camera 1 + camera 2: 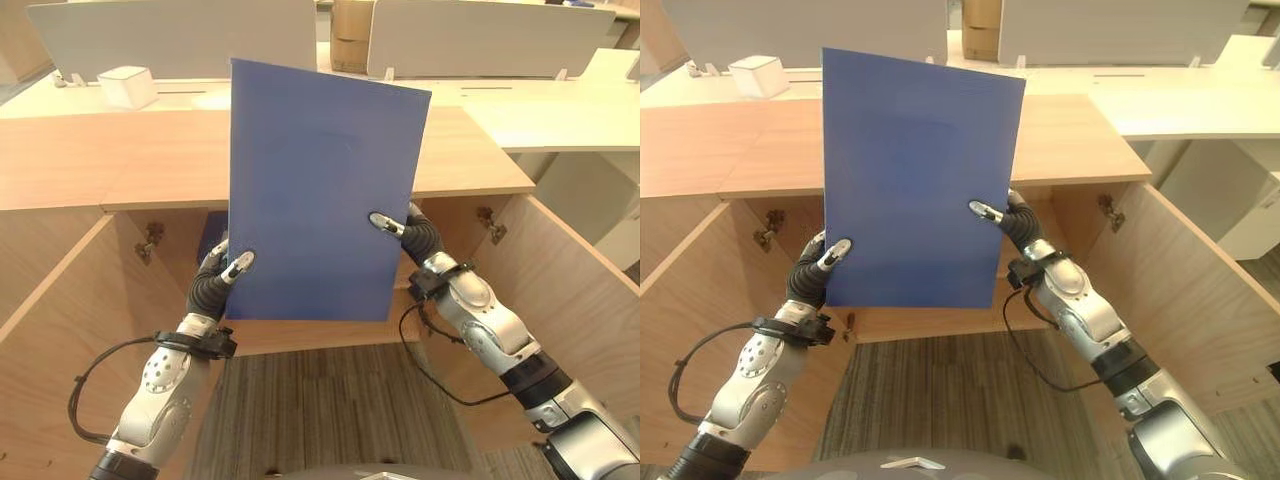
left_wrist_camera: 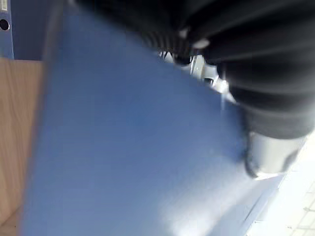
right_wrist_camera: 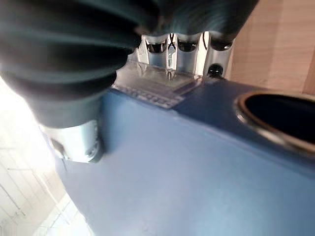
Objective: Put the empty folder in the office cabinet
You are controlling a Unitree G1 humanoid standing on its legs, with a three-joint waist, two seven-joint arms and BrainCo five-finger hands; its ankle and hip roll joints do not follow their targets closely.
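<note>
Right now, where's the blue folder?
The blue folder is held upright between the left hand and right hand, in front of the open cabinet.

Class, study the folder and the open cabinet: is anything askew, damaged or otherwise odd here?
Only the blue folder is askew: held upright in front of the open cabinet, it tilts, its top edge sloping down toward the robot's right. The left hand pinches its lower corner and the right hand grips its side edge. No damage shows.
</note>
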